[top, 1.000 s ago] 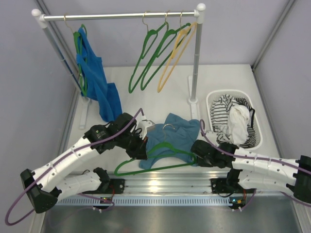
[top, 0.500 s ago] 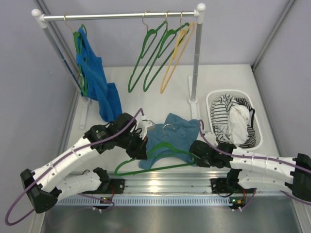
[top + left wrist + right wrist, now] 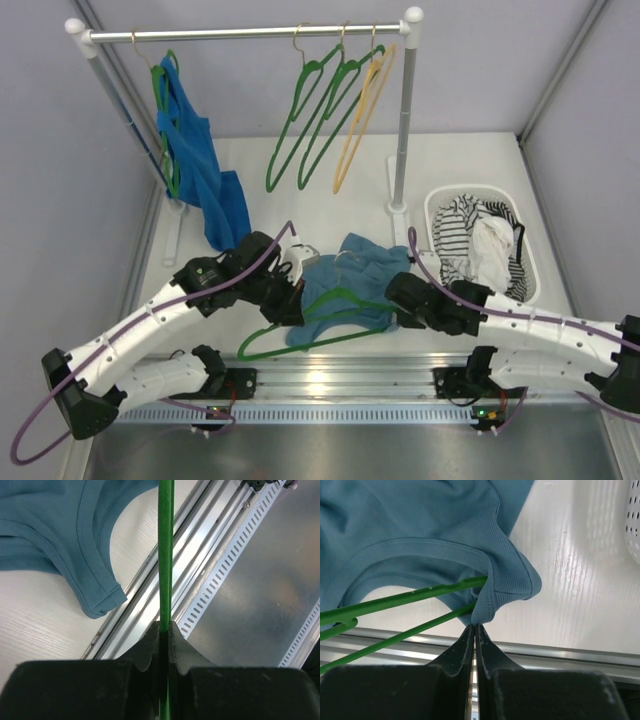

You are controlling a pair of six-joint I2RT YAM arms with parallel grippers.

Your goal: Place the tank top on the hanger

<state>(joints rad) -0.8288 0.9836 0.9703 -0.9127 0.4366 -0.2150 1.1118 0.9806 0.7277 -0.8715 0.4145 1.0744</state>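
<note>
From above, the tank top (image 3: 352,268) lies on the table (image 3: 250,165), green hanger (image 3: 310,341) across it; left wrist: left gripper (image 3: 164,630) clamps the hanger's bar, steadying it; right wrist: right gripper (image 3: 474,628) pinches the strap hem, seemingly to stretch it over the hanger's end.

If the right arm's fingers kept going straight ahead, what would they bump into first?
The soft teal-blue tank top: its folded strap sits at the closed fingers of the right gripper, seemingly pinched. The thin green hanger wire lies just beyond.
</note>
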